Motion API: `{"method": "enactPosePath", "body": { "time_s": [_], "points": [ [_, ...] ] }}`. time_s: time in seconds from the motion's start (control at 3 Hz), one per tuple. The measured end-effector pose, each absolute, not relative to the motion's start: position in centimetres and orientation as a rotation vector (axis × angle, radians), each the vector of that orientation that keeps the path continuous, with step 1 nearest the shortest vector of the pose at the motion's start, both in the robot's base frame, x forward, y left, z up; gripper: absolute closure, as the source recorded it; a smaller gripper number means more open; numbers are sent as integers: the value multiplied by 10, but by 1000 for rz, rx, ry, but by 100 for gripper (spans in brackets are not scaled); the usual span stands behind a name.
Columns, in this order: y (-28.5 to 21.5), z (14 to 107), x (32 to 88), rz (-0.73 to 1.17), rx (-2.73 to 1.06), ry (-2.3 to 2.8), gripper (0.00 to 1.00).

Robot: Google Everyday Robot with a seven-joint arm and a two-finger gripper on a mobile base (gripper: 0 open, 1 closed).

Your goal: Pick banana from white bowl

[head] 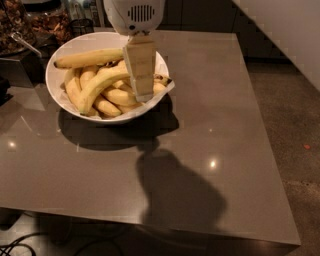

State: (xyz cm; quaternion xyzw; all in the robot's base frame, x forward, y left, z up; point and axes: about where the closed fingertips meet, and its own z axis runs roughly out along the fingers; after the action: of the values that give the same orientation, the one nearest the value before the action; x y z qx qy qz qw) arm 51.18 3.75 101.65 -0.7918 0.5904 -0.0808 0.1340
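Observation:
The white bowl (pixel 54 87) stands at the table's back left and holds several yellow bananas. The long arched banana (pixel 100 85) lies across the middle of the pile, curving from the front left up toward the centre. A nearly straight long banana (pixel 90 57) lies along the back. My gripper (pixel 143 96) hangs down from its white wrist housing (pixel 134 15) over the right half of the bowl. Its tip is still well above the bananas. It hides the bananas behind it.
The bowl sits on a grey glossy table (pixel 215 125) whose right and front edges drop to the floor. Dark clutter and a metal utensil (pixel 22 42) stand at the back left beside the bowl. Cables (pixel 15 247) lie on the floor at the front left.

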Motion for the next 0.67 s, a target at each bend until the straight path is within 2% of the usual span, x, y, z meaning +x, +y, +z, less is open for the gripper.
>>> {"method": "enactPosePath", "body": {
  "time_s": [0.67],
  "points": [
    [65,991,549,-159,-2334,1708,24]
  ]
}}
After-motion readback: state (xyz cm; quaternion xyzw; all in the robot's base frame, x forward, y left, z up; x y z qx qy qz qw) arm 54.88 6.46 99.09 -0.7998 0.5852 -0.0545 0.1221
